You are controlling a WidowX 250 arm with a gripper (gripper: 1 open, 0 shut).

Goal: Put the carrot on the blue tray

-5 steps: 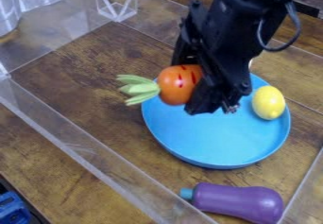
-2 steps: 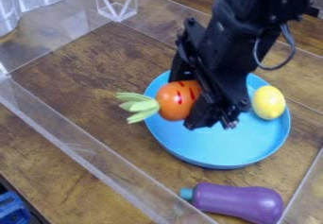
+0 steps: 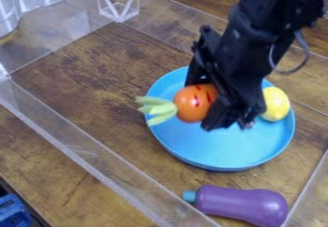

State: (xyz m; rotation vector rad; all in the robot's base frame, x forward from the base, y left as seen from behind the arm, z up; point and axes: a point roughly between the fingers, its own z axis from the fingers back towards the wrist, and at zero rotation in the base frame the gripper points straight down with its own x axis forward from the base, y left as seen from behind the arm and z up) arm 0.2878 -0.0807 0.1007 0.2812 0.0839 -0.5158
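The arm has carried the carrot [image 3: 191,103] rightward and lower than 1 second ago, so its orange body now sits over the left part of the blue tray [image 3: 224,149], with the green leaves poking out past the rim. The black gripper [image 3: 213,113] is clamped on the carrot. I can't tell whether the carrot touches the tray. 1 yellow lemon [image 3: 273,102] lies on the tray's right side, and 1 purple eggplant [image 3: 241,204] rests on the wooden table [image 3: 90,87] in front.
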